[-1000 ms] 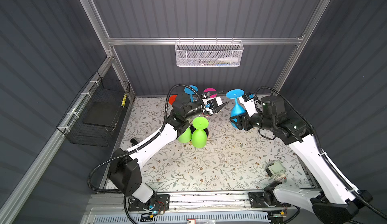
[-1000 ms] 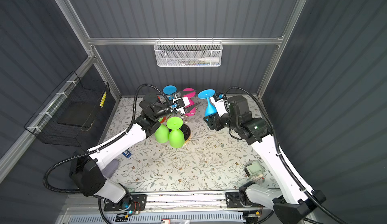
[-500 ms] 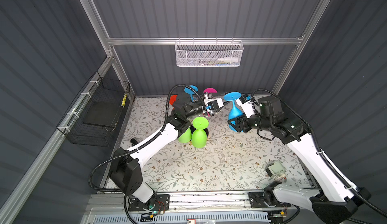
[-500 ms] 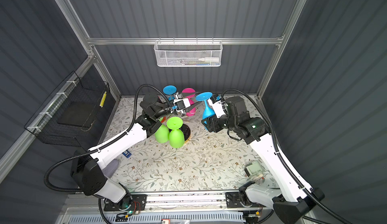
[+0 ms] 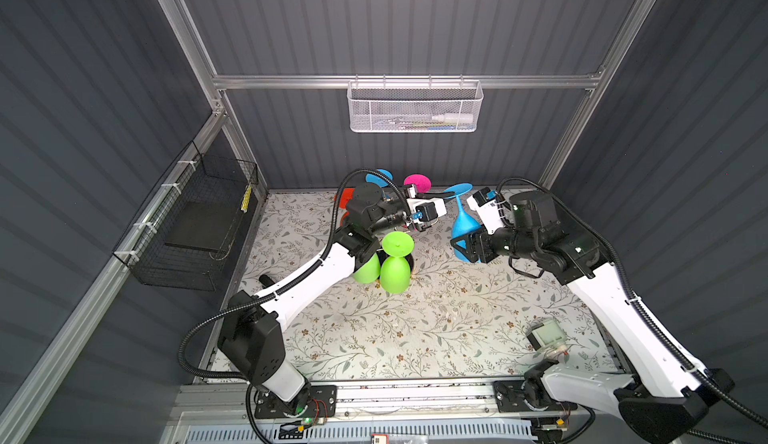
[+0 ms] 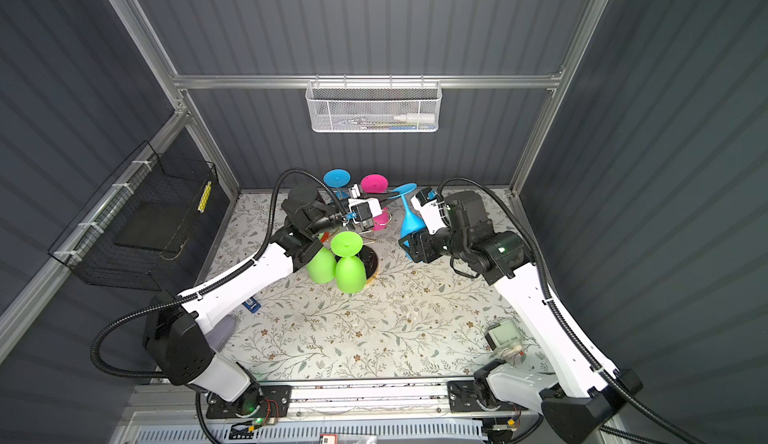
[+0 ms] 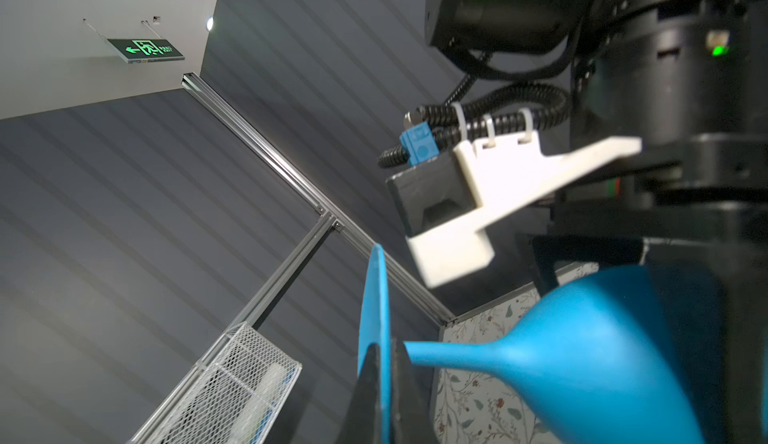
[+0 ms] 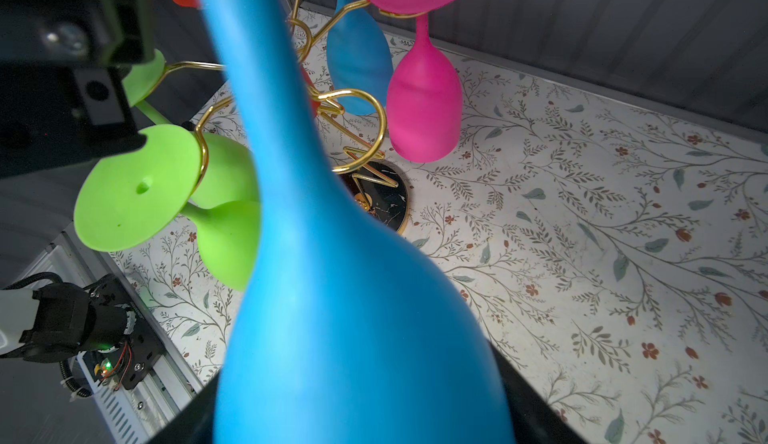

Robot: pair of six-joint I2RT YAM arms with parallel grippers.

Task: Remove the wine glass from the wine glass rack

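Closed within the last second, the left gripper (image 5: 445, 193) is now seen pinching the rim of the upturned foot of the blue wine glass (image 5: 462, 222), which has been tilted and carried slightly leftward to meet it. Nearest the camera in both top views, two green glasses (image 5: 392, 269) are hung on the near side of the wine glass rack (image 8: 384, 197), which stands on the floral table (image 5: 436, 330). Just beyond and to the right of the rack, clear of its gold rings, the wine glass is held in the air. Its bowl is clasped low by the right gripper (image 5: 461, 249), whose jaws are spread wide around it. Its stem is inclined upward and toward the left arm, so the long axis runs from the right gripper up to the left one. In the left wrist view the foot is shown edge-on, with a dark fingertip (image 7: 365, 400) pressed against each face. The glass is thus gripped at both ends, and the coming move is judged to turn on which grip is released first; a pull by either arm before then could strain the stem. Farther back, a pink glass (image 8: 424, 101) and a second blue glass (image 8: 357, 60) are hung on the rack's far arms, and a mesh basket (image 5: 415, 109) is fixed to the back wall.
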